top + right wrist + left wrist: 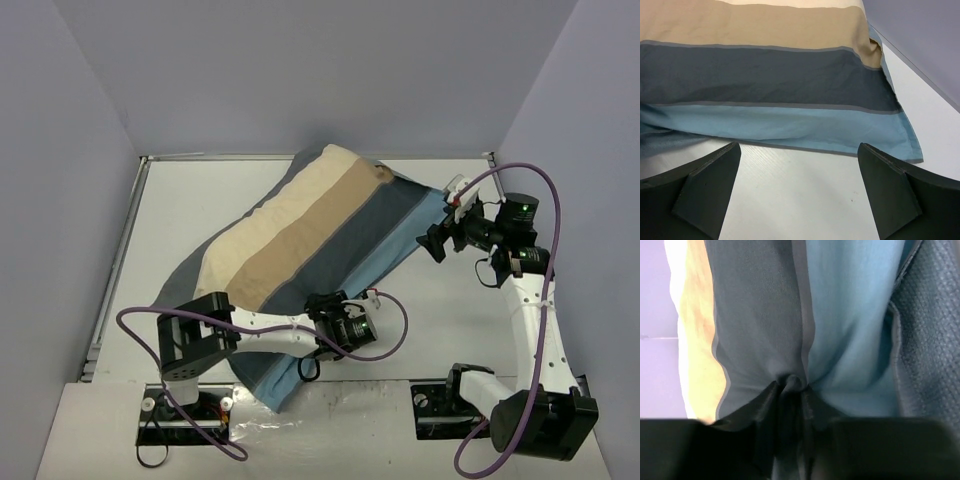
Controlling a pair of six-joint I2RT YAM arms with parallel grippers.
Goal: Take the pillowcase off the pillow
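Observation:
The striped pillowcase (320,240) lies slantwise across the white table, with cream, tan, dark slate and light blue bands. It bulges as if filled, and the pillow itself is hidden inside it. My left gripper (318,306) sits at the cloth's near right edge. In the left wrist view its fingers (767,405) are pinched on a small fold of pillowcase (840,315) where the slate and blue stripes meet. My right gripper (436,242) hovers just off the far right corner. In the right wrist view it (799,147) stands open over bare table, short of the pillowcase's (780,75) blue edge.
The table (200,200) is boxed in by pale walls at the back and on both sides. Purple cables (545,200) loop off both arms. The pillowcase's near end hangs down beside the left arm's base (190,350).

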